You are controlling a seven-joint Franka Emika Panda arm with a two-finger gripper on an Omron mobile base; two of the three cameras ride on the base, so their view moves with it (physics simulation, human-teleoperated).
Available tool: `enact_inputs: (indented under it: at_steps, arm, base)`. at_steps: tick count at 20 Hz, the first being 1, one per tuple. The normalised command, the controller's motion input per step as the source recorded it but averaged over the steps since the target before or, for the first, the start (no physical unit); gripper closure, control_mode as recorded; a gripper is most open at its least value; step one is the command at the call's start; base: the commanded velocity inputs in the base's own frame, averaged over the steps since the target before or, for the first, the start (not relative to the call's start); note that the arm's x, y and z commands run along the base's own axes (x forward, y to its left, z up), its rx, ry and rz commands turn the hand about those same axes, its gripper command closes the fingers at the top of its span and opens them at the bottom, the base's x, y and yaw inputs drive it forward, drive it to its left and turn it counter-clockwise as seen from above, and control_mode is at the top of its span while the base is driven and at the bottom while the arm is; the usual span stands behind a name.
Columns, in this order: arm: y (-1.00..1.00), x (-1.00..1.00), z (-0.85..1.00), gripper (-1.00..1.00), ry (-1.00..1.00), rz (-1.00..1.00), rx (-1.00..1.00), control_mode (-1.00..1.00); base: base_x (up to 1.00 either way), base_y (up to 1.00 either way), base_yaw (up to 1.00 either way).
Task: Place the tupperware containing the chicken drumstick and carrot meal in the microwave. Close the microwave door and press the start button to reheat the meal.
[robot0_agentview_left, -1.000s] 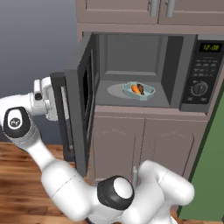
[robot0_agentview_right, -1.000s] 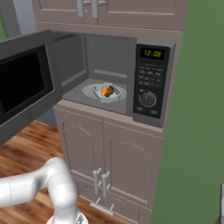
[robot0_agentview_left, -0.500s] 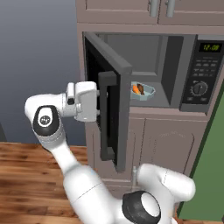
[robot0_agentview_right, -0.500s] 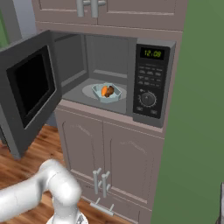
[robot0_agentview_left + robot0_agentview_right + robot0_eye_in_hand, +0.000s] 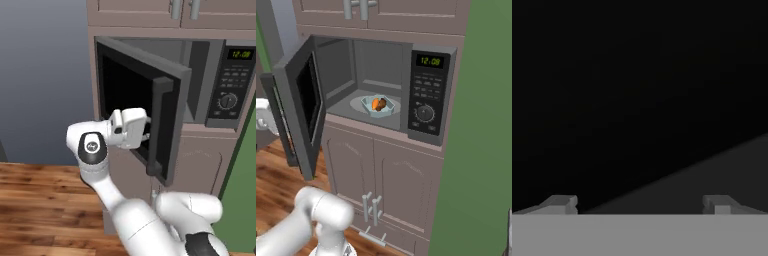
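Observation:
The microwave [image 5: 426, 90] has its cavity open, and the pale tupperware [image 5: 378, 106] rests on the turntable inside. It holds the orange carrot [image 5: 374, 104] beside the brown chicken drumstick [image 5: 382, 104]. The microwave door [image 5: 140, 100] stands about half closed, with its bar handle [image 5: 159, 130] on the free edge. My gripper [image 5: 146, 135] is open and pressed flat against the door's outer face, just left of the handle. In the hand view the two fingertips [image 5: 562, 204] stand wide apart against the dark door window [image 5: 637, 100], holding nothing.
The black control panel [image 5: 427, 92] with its green display and round dial is to the right of the cavity. Cabinet doors [image 5: 381, 185] sit below the microwave, a green wall [image 5: 481, 125] to the right, and wood floor [image 5: 45, 200] lies below.
The door has swung further toward shut, from wide open to about halfway. My hand followed it to the right, staying against its outer face. The tupperware has not moved.

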Motion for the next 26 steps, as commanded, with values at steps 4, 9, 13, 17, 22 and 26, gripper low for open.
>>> enact_inputs:
  at_steps: [4, 9, 13, 17, 22, 26]
  arm:
    - [-0.66, 0.03, -0.08, -1.0, 0.0, 0.0, 0.0, -1.0]
    - [-0.5, 0.6, 0.08, -1.0, 0.02, 0.01, 0.0, -1.0]
    - [-0.43, 0.85, 0.29, -1.0, 0.12, 0.02, 0.0, -1.0]
    - [-0.29, 0.88, 0.27, -1.0, 0.16, 0.03, 0.0, -1.0]
    - [-0.06, 0.78, 0.15, -1.0, 0.13, 0.13, 0.0, -1.0]
    - [-0.02, 0.78, 0.01, -1.0, 0.05, 0.26, 0.0, -1.0]
  base:
    - [0.0, 0.0, 0.0]
    - [0.0, 0.0, 0.0]
    - [0.0, 0.0, 0.0]
    - [0.0, 0.0, 0.0]
    - [0.0, 0.0, 0.0]
    - [0.0, 0.0, 0.0]
